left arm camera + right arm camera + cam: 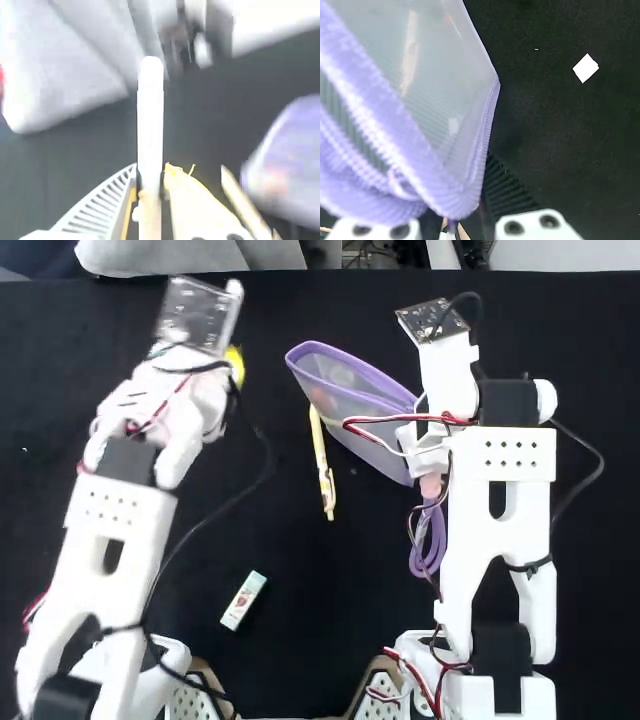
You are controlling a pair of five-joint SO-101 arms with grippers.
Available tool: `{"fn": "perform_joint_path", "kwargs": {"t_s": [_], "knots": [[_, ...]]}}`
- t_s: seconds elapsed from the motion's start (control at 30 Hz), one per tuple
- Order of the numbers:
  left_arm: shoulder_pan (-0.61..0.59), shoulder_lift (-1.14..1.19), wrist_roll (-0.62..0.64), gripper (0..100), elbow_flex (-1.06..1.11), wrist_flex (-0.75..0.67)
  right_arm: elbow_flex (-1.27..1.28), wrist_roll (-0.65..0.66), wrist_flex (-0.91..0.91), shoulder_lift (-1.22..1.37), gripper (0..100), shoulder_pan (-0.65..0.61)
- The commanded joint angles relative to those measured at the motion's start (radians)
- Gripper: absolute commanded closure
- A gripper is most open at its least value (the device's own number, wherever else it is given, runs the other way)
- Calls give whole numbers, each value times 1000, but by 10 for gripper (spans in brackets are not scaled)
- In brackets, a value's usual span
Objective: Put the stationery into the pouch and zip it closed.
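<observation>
Closest to our right wrist camera hangs the pouch point(420, 100). Its purple mesh and zip edge run down into the right gripper point(467, 207), whose jaws are pressed together on one edge of it. From above, we see the pouch held between the two arms over the far half of the black table point(300, 640). Its mouth is unzipped and gapes toward the left arm, with something reddish inside that we cannot make out. A purple strap point(428, 540) loops down beside the right arm.

Our left gripper point(150, 175) pinches a white stick point(150, 110) between its ribbed white jaw and its yellow one, and the stick stands straight out past them. This gripper sits to the left of the pouch's mouth, near it but apart. We cannot tell how high it is above the table.

On the table a pencil point(322, 465) lies just beside the pouch, on the side toward the left arm. An eraser point(243, 600) lies well apart from the pouch, nearer the arms' bases and between them. A small white scrap point(585, 67) lies on the table beyond the pouch.
</observation>
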Motion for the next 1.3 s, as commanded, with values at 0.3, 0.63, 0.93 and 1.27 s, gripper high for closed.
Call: {"fn": "perform_joint_path", "kwargs": {"t_s": [0.3, 0.63, 0.93, 1.27], "knots": [[1, -140, 336, 971, -5, -388, 51, -9, -9, -38, 987, -15], [213, -140, 371, 971, -5, -460, 50, -11, -9, -39, 987, -15], [275, -132, 365, 971, 125, -578, 50, -11, -11, -41, 987, -15], [275, -127, 347, 968, 334, -852, 50, -11, -11, -41, 987, -15]]}}
